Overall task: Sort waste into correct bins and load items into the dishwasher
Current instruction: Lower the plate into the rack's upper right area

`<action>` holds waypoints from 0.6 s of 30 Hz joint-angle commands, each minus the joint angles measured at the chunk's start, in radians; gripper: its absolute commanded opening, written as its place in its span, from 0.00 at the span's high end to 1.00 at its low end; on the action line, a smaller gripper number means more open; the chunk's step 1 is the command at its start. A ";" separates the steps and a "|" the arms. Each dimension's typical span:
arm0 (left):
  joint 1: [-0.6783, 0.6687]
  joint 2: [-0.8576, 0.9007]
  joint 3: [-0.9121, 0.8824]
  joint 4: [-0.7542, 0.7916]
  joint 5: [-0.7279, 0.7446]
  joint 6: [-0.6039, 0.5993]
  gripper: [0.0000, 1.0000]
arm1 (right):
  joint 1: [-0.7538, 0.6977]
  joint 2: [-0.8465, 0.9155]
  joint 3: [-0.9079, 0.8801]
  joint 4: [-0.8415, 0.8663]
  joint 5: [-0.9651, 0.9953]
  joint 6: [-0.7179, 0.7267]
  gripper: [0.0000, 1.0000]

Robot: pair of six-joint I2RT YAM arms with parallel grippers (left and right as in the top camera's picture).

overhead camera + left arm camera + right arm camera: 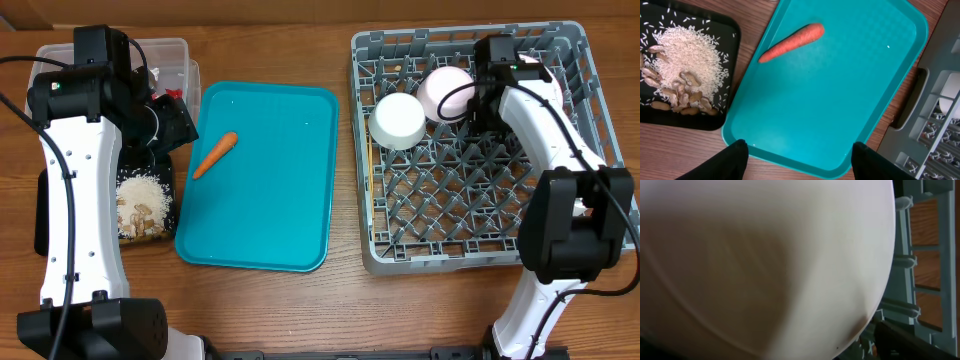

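Orange carrot (pixel 214 154) is noted lying alone on the teal serving tray (pixel 270 200), near its upper left corner and outside either bin; it is judged to be the one piece of waste not yet sorted. White rice (pixel 687 55) and beige nut bits (pixel 682 95) are recorded piled in the black tray (pixel 730 85). The clear tub (pixel 170 50) is largely hidden by the left arm; a speck of red is seen at its edge, but wrapper and tissue cannot be confirmed. In the grey dish rack (pixel 460 220) a white bowl (pixel 400 120) and a second bowl (pixel 445 95) are seen side by side near the far edge. A plate is seen at the right gripper, but no chopsticks or third bowl can be found in any view, so their loading cannot be judged. The left gripper (pixel 799 145) is held part open with nothing between its fingers, above the near edge of the teal tray. The right gripper (pixel 476 98) is set just beside the second bowl, jaws at full spread; no grip can be made out, as the wrist view is filled by a plate. Progress is judged well past halfway, with the carrot outstanding.
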 commanded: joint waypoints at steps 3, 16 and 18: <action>-0.003 -0.013 0.015 -0.003 -0.007 0.017 0.32 | -0.015 0.005 0.001 0.005 0.148 0.092 0.00; -0.003 -0.013 0.015 -0.002 -0.007 0.017 0.32 | -0.064 -0.119 0.004 0.016 0.185 0.217 0.61; -0.003 -0.013 0.015 -0.002 -0.007 0.017 0.32 | -0.074 -0.134 0.004 0.016 0.185 0.217 0.61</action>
